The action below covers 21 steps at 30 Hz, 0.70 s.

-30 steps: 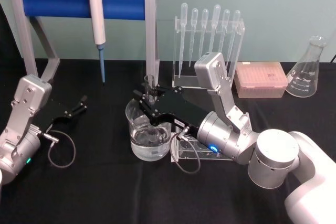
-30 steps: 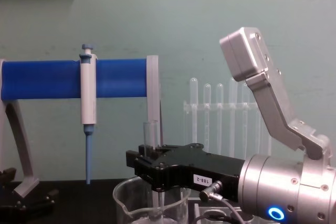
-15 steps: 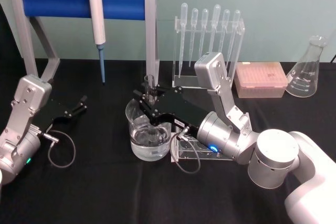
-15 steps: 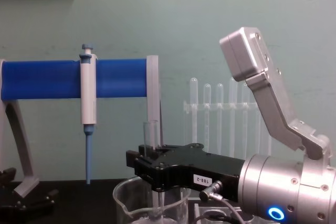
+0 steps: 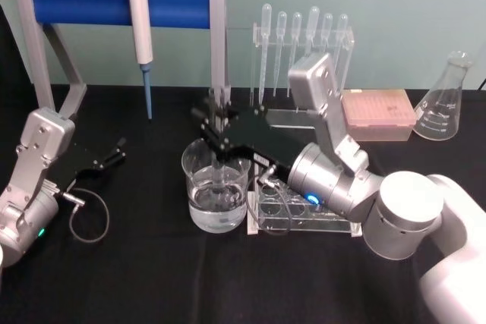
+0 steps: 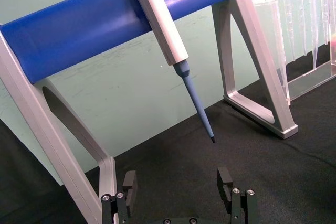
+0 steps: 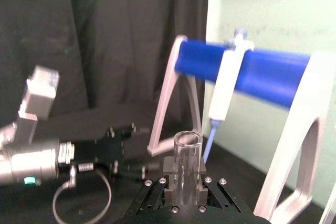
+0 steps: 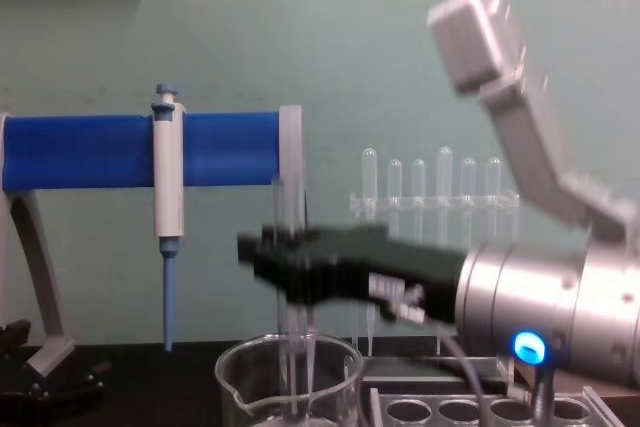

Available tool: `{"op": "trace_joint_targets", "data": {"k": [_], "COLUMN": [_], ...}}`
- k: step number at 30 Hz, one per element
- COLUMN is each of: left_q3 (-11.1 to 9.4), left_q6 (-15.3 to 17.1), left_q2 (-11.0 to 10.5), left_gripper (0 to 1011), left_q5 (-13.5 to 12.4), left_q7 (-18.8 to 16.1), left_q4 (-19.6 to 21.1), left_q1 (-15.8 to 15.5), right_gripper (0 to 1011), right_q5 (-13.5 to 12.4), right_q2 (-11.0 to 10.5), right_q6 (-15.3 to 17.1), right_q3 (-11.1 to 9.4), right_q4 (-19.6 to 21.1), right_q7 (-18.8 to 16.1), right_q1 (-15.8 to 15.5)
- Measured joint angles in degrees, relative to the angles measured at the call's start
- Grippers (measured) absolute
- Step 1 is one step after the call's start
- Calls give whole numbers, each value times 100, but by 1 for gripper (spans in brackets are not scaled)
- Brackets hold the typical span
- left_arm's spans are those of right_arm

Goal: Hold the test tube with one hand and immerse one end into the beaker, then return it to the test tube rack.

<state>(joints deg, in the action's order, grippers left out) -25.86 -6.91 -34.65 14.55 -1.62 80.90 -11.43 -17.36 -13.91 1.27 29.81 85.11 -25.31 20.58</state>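
While gripping the test tube (image 5: pixel 219 123), the right hand (image 5: pixel 215 133) has risen above the beaker (image 5: pixel 216 187).

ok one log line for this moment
right gripper: shut on test tube | above beaker, tube upright | left gripper: open, parked

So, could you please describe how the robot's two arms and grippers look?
Both arms are silver-grey with boxy wrist modules and looping grey cables. The right gripper is black and flat-jawed on a silver cylinder with a blue light; the left gripper is black too, its wrist showing a green light.
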Motion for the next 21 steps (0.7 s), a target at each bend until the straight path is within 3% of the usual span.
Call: {"op": "trace_joint_targets", "data": {"k": [5,11,15,21], "left_q3": [0,0,0,0], "left_q6": [0,0,0,0], "left_q2": [0,0,0,0], "left_gripper": [1000,1000,1000,1000], "left_q5": [0,0,0,0], "left_q7": [0,0,0,0], "left_q4": [0,0,0,0], "left_q1": [0,0,0,0], "right_gripper": [224,224,224,224], "right_q5": [-88,-295,-416,-496], "right_q2": [-117,-377,-646,-1021], "right_q6": [182,388,478,607], "right_q3": [-111,-398,-688,-1008], "right_q4": [551,1345,1878,2243], "right_q7": [45,186,383,579], "right_q1": [9,-123,-408,-893]}}
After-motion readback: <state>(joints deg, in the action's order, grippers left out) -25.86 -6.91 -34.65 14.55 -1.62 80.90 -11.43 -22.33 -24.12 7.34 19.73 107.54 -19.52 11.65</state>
